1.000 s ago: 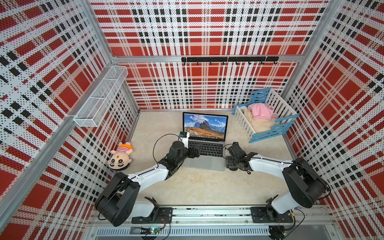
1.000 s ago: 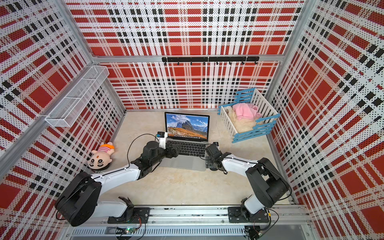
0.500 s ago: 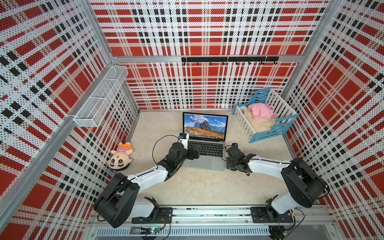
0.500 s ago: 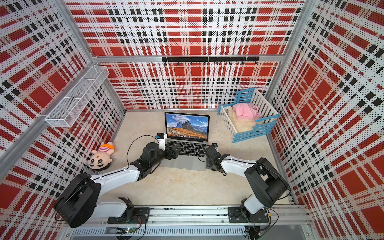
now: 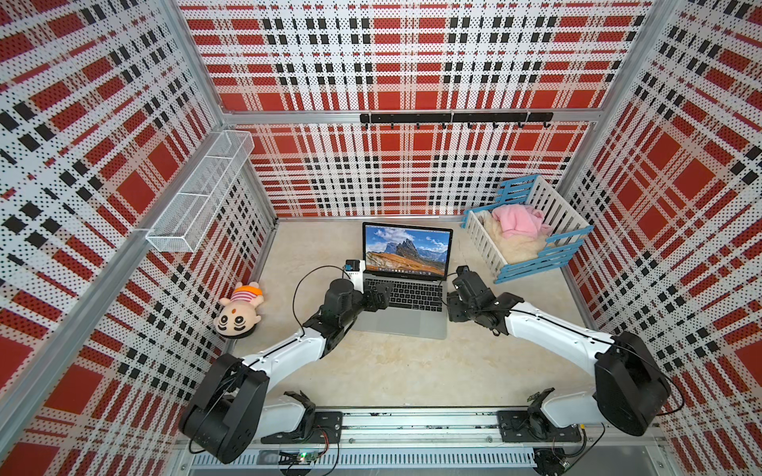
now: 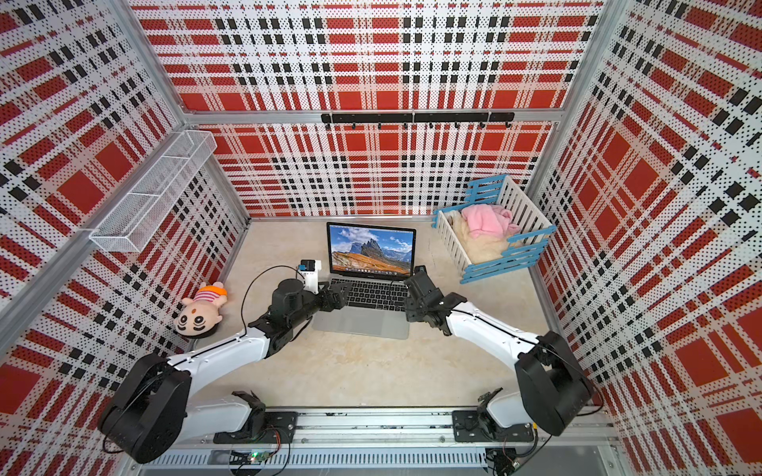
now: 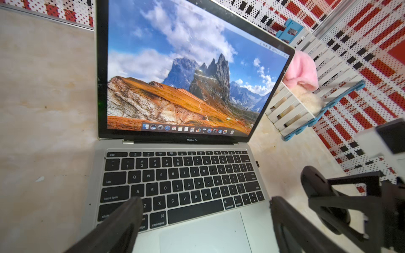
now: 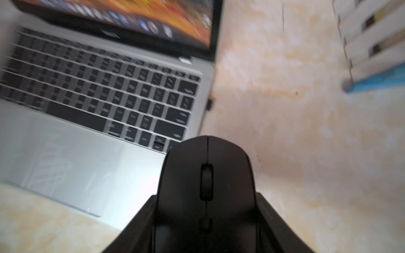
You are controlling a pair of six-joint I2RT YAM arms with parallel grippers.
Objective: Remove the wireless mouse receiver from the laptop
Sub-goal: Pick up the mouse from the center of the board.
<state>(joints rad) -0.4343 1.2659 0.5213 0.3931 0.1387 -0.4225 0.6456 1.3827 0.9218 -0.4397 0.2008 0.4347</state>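
Both top views look down from high above my base rail (image 5: 412, 428) toward the back wall (image 5: 412, 62), taking in the whole beige tabletop (image 5: 391, 371) and the slim silver-grey laptop (image 5: 402, 323). My left wrist camera sits close over its keyboard (image 7: 179, 181), facing the screen (image 7: 182, 76). My right wrist camera, close and blurred, looks past a black oval mouse (image 8: 206, 175) at the laptop's right edge, which both wrist views share.

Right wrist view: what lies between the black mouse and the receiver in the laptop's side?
Only bare table, seen in the right wrist view, separates mouse and receiver.
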